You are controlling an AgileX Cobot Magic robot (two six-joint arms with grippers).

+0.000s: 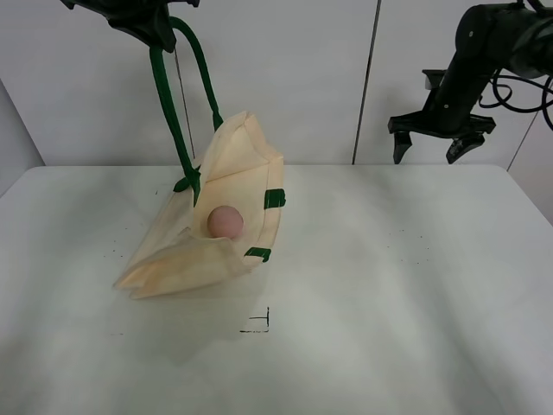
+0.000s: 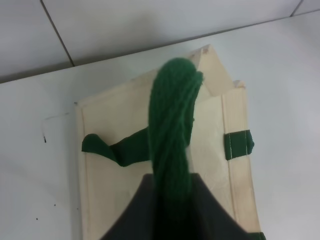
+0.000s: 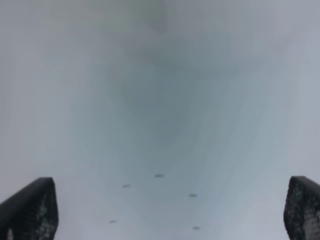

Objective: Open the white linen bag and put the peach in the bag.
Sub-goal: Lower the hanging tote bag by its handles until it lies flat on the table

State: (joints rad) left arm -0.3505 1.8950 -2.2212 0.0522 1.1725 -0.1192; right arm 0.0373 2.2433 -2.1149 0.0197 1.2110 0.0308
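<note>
Cream cloth, soft and limp: the white linen bag sags and folds under its own weight, so the dark green strap handle is judged the sound place to take hold. The left gripper, above the bag, is clamped on that handle and holds one side up. The peach lies inside the bag's open mouth, on the lower panel. It looks light and round, liable to roll and bruise. The right gripper, well apart from the bag, hangs with jaws spread, empty.
</note>
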